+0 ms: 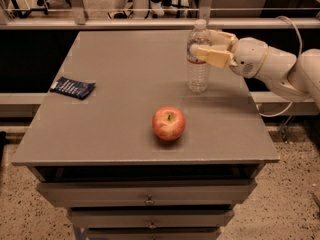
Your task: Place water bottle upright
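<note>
The water bottle (198,69) is clear and ribbed with a white cap. It stands upright at the back right of the grey table (115,119), its base down on the top. My gripper (209,45) reaches in from the right and is opening around the bottle's upper part. One cream finger crosses the bottle's front and the other sits behind it. The white arm (280,69) extends off the right edge of the view.
A red apple (169,123) sits in the front middle of the table. A dark blue snack packet (73,87) lies at the left edge. Drawers (150,199) run below the table top. A rail and chair legs stand behind the table.
</note>
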Robot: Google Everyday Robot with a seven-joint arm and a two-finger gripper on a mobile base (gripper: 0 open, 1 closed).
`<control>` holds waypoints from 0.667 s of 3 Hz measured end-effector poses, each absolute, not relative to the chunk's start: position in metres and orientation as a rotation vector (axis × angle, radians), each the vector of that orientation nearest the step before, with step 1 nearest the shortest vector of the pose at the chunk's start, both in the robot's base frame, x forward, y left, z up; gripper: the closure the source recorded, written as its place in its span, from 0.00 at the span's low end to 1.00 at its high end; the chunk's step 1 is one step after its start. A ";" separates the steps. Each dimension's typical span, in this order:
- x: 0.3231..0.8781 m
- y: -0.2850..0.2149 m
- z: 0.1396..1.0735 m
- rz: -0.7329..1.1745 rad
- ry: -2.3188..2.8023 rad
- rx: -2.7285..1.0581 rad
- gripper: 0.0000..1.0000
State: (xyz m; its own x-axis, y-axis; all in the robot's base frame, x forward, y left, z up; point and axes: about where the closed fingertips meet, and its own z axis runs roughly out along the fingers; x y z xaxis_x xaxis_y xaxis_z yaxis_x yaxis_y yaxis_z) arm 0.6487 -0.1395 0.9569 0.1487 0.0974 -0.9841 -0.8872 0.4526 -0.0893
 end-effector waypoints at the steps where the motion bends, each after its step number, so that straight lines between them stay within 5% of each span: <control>1: 0.642 -0.141 0.948 0.844 1.176 -0.833 0.49; 2: 0.642 -0.141 0.947 0.844 1.172 -0.833 0.26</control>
State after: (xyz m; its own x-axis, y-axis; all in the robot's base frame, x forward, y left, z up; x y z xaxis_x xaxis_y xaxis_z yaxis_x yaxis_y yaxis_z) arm 0.6416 -0.1407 0.9472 0.1769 0.1187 -0.9771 -0.8891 0.4451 -0.1069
